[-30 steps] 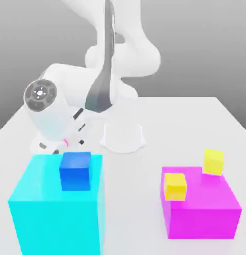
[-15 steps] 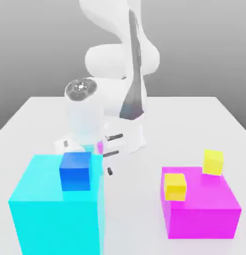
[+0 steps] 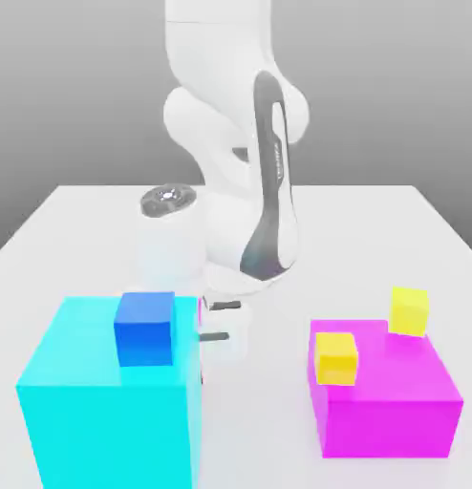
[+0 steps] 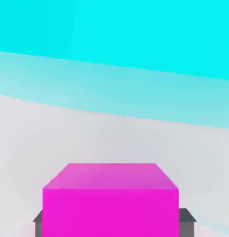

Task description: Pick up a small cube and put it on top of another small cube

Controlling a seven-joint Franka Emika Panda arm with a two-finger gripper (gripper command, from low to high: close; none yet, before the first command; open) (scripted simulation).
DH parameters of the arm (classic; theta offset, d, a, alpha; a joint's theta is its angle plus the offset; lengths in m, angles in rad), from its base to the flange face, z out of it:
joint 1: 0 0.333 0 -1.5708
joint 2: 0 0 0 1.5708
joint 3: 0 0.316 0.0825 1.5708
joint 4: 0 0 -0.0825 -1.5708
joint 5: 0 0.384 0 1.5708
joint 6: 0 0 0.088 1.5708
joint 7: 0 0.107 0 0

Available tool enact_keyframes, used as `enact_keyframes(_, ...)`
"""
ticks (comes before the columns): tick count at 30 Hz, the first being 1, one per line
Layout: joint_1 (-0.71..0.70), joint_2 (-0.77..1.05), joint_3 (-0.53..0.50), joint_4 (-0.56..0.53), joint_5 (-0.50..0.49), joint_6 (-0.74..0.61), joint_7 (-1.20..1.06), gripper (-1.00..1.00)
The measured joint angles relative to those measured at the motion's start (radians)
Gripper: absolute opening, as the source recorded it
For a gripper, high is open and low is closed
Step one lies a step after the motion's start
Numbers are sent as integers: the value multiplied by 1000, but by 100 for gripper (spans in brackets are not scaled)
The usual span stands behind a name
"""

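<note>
hand down low beside the big cyan block

gripper [image 3: 225, 336] sits near the table – in the hand view its dark fingers [image 4: 186, 217] press either side of a small magenta cube [image 4: 110, 196], facing the big cyan block [image 3: 106, 401]. blue cube [image 3: 144, 328] rests on that block's top.
</note>
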Motion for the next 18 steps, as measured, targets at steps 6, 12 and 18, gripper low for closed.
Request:
enact_keyframes(6,105,-119,-147,-31,-172,-89,132,-100)
enact_keyframes(12,38,-278,-213,-30,-485,-247,281,-100)
enact_keyframes(18,-72,-388,-254,13,-648,-499,346,-100)
